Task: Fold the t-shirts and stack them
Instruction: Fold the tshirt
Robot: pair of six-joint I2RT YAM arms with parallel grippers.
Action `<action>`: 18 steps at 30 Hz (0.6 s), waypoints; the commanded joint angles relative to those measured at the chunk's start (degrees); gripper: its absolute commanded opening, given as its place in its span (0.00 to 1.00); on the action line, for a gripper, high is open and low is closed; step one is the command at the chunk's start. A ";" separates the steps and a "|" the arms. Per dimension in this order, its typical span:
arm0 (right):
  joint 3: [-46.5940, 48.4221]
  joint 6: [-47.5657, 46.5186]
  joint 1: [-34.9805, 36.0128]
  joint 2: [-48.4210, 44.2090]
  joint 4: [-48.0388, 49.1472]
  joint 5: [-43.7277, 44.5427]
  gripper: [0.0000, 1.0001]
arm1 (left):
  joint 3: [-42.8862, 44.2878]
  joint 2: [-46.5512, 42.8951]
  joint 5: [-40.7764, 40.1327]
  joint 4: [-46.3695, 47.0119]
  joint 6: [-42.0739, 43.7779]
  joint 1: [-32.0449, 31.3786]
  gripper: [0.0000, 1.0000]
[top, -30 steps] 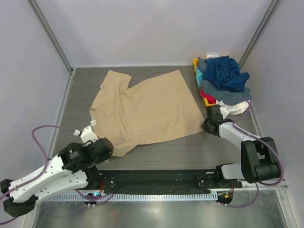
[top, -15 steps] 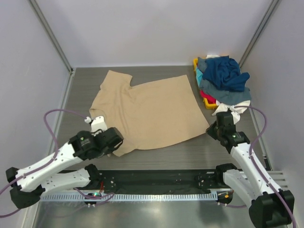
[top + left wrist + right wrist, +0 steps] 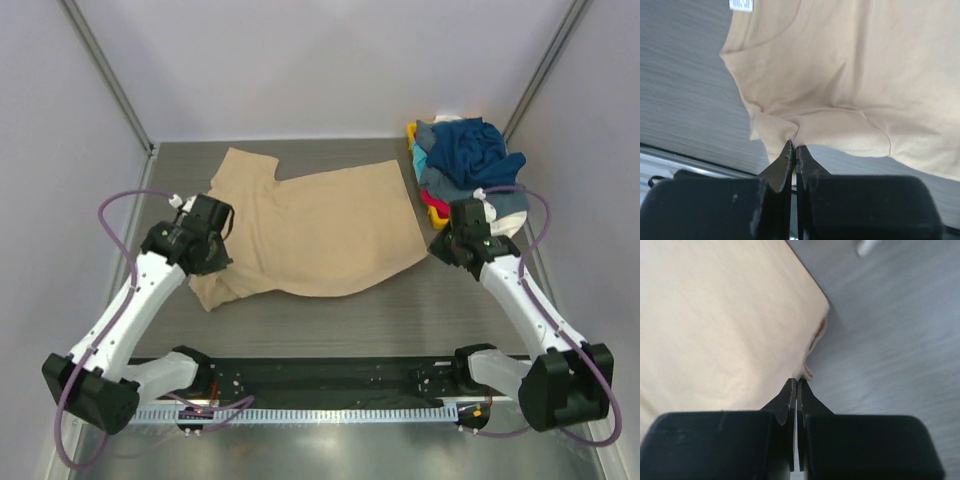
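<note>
Two arms are making the first fold on a plain tan cloth t-shirt (image 3: pixel 320 230), spread across the grey wood-grain tabletop (image 3: pixel 400 310). The left gripper (image 3: pixel 794 147) pinches a bunched near edge, jaws tight on cloth; the right gripper (image 3: pixel 796 382) is clamped on a hem corner. Next, probably, both edges must travel across together, evenly, while a heap of navy, white and red shirts (image 3: pixel 470 165) waits far right

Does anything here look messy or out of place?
The crumpled shirt heap in the far right corner looks messy. The tan t-shirt lies mostly flat, bunched only where the left gripper pinches it.
</note>
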 commanded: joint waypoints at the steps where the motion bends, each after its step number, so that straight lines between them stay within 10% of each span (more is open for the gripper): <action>1: 7.58 -3.36 0.11 5.55 3.71 0.48 0.01 | 4.37 3.54 4.45 5.08 10.41 7.24 0.00; 18: 26.21 -6.89 0.10 32.09 8.64 2.42 0.01 | 19.05 26.13 4.81 7.29 17.80 18.59 0.00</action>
